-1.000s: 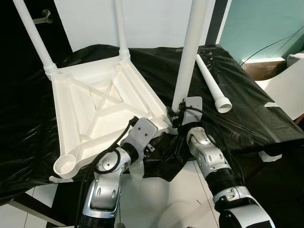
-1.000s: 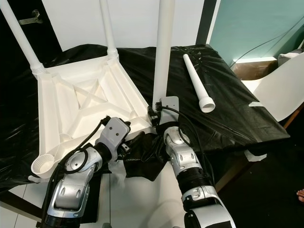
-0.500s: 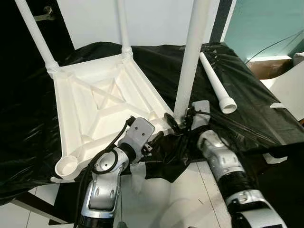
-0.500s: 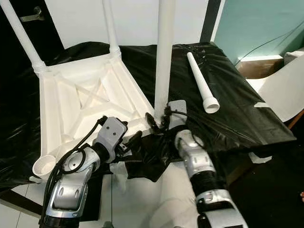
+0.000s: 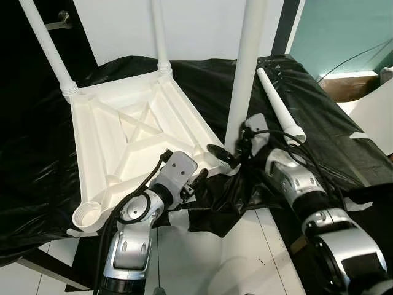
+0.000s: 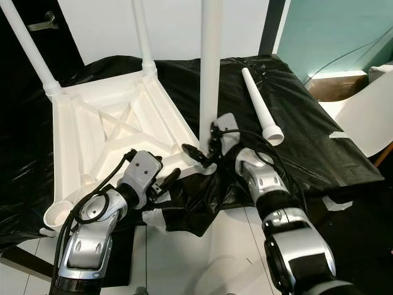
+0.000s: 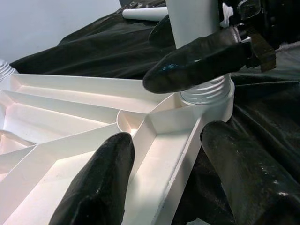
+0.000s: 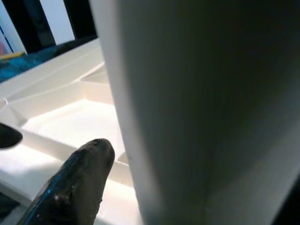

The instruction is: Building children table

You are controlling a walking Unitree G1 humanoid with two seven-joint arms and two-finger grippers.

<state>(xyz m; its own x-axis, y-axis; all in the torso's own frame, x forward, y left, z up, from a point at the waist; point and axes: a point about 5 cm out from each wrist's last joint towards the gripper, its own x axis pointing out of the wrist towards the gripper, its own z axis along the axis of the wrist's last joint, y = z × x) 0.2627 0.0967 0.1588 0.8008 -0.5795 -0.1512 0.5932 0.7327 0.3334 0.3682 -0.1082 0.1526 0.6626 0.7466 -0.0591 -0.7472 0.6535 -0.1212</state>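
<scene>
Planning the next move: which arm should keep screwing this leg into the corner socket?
Right, likely. The right pincer is open around the upright leg just above its thread. The left pincer is open, straddling the tabletop rim beside that corner, better suited to bracing.

A crinkled black plastic sheet point(image 5: 202, 86) covers the work surface and hangs over its edge just below the pincers. Beneath them lies a white tiled floor point(image 5: 202, 270). Beyond them stand a white wall point(image 5: 202, 27) and a teal wall point(image 5: 344, 31).
</scene>
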